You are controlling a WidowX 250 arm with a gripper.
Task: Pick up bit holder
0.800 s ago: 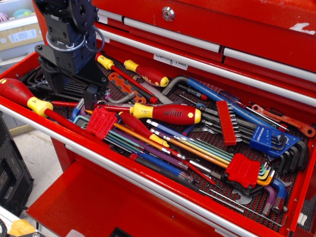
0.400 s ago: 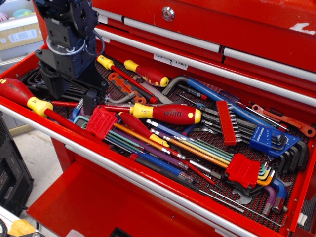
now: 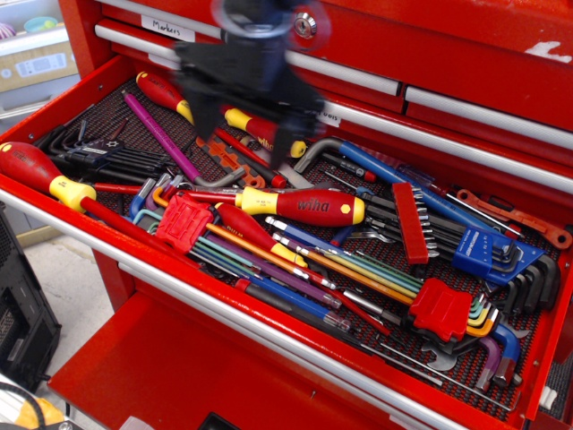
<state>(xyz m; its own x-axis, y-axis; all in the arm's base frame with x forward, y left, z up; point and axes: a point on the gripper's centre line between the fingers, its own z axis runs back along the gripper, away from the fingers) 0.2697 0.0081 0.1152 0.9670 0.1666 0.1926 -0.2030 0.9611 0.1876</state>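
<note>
The bit holder (image 3: pixel 410 224) is a narrow red ridged bar lying flat in the open red tool drawer (image 3: pixel 269 333), right of centre, on top of grey hex keys. My gripper (image 3: pixel 246 136) is black and motion-blurred, hovering above the back middle of the drawer, well to the left of the bit holder and behind it. Its two fingers (image 3: pixel 284 143) stand apart with nothing held between them. It is over the small red-and-yellow screwdrivers (image 3: pixel 269 134).
A large red-and-yellow Wiha screwdriver (image 3: pixel 304 206) lies mid-drawer. Blocky red hex-key holders sit at front left (image 3: pixel 183 222) and front right (image 3: pixel 440 309). A blue hex-key holder (image 3: pixel 479 251) lies right of the bit holder. Closed upper drawers (image 3: pixel 448 72) rise behind.
The gripper has swept fast from the drawer's far left end to the back middle, towards the right. Tools it covered at the left now show. No tool has moved.
</note>
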